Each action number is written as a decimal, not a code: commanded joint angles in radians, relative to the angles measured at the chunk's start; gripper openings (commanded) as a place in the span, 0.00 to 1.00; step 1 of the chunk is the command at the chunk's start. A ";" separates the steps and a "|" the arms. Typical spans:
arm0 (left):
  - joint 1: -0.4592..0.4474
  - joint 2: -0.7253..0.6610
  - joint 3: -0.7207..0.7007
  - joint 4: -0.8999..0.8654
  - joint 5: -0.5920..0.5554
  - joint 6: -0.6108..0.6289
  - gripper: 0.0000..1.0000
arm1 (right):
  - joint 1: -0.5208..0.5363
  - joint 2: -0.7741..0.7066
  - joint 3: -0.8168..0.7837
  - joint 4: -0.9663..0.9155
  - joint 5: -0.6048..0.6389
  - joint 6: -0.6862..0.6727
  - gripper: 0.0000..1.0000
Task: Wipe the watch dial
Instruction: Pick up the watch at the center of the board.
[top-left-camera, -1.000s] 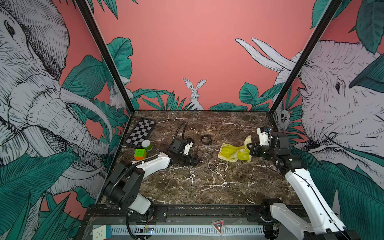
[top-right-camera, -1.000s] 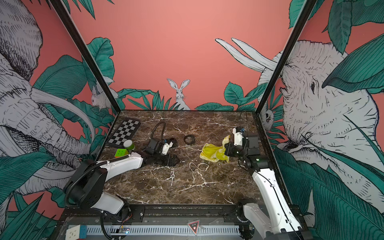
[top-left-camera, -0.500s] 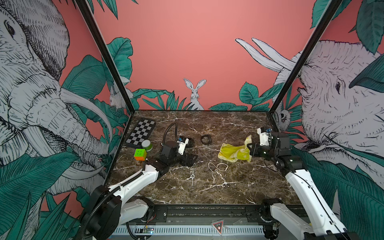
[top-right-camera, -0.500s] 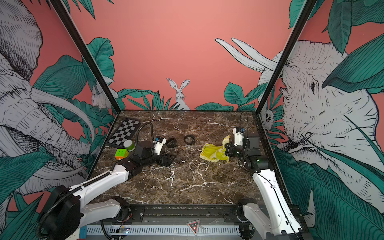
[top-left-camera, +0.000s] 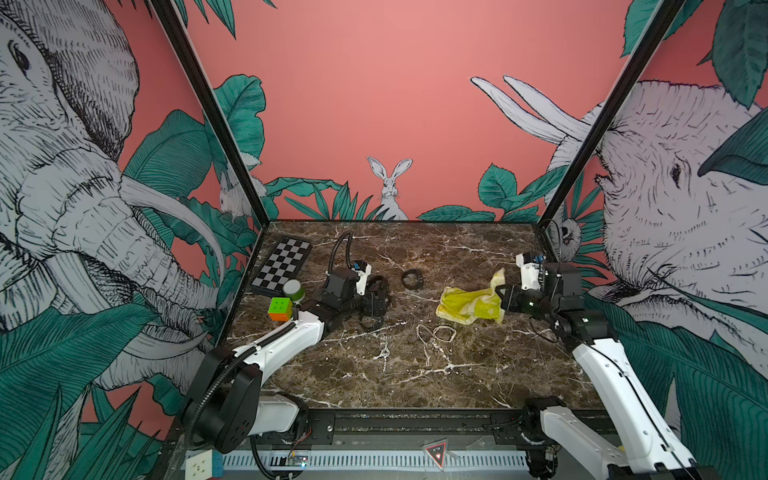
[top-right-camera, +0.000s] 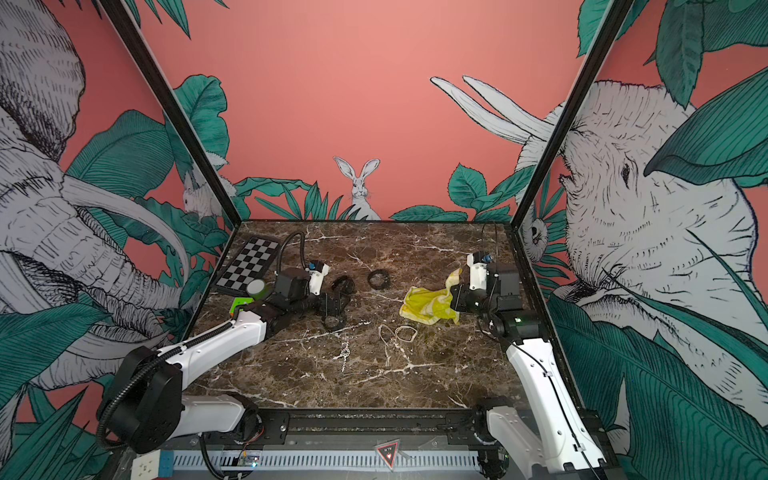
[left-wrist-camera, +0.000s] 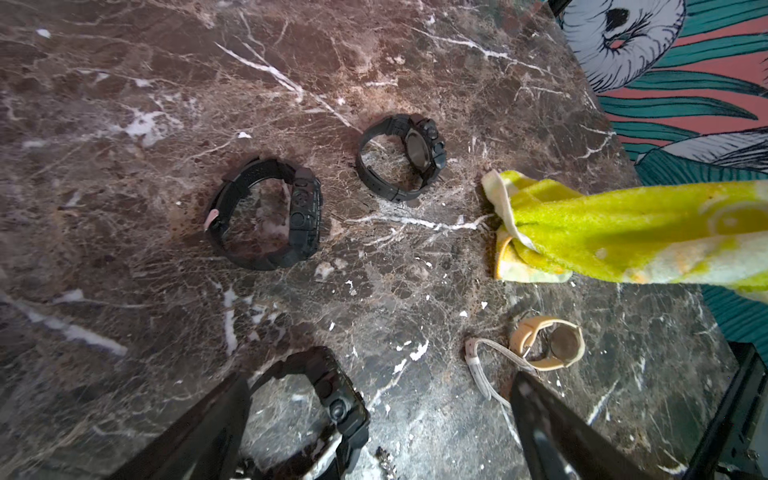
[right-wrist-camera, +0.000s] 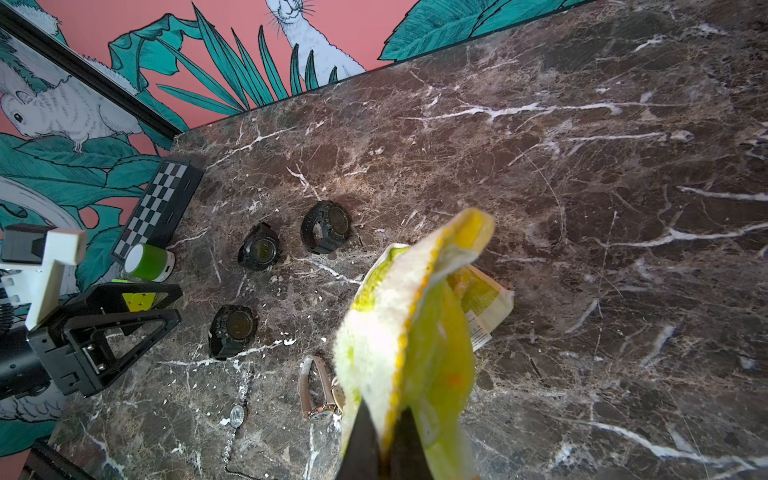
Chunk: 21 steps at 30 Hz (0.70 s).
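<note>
Over the last second the left arm (top-left-camera: 286, 340) has shifted its elbow; left claw (left-wrist-camera: 376, 380) stays spread, watch (left-wrist-camera: 328, 399) just ahead, ungripped. Yellow cloth (right-wrist-camera: 415, 332) still pinched in right claw (right-wrist-camera: 384, 415), unmoved: no wipe yet.

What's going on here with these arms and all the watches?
Two robot arms are setting up to clean a watch. The right gripper is shut on a crumpled yellow-green cloth, part of it lifted off the brown marble table. The left gripper is wide open, just short of a chunky black wristwatch, not gripping it. Two more black watches and a beige-strapped watch lie nearby. The cloth touches no watch.
</note>
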 joint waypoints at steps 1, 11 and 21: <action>0.001 -0.146 -0.040 0.085 -0.083 0.013 0.99 | -0.003 -0.010 0.025 0.002 0.010 0.003 0.04; 0.014 -0.442 -0.196 0.243 -0.093 -0.007 0.98 | -0.003 -0.010 0.037 -0.005 0.008 0.008 0.04; 0.004 -0.245 -0.068 -0.128 -0.052 0.165 0.71 | -0.004 0.004 0.034 0.000 -0.013 0.020 0.03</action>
